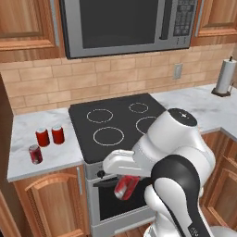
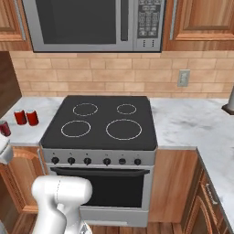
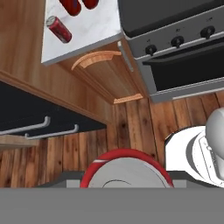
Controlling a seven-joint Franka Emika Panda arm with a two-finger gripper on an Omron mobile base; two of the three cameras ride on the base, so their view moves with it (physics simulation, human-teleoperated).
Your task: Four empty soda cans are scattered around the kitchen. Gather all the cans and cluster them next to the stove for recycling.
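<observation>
Gripper: clamped on a red soda can, held low in front of the oven door; hand view shows the can's silver top close up
Other cans: three cans on the marble counter left of the stove; two stand together, the third nearer the counter's front edge
Open room: wooden floor before the cabinets; right counter bare beside the stove
Writing: microwave keypad too small to read
Left base view: paper towel roll at far right
</observation>
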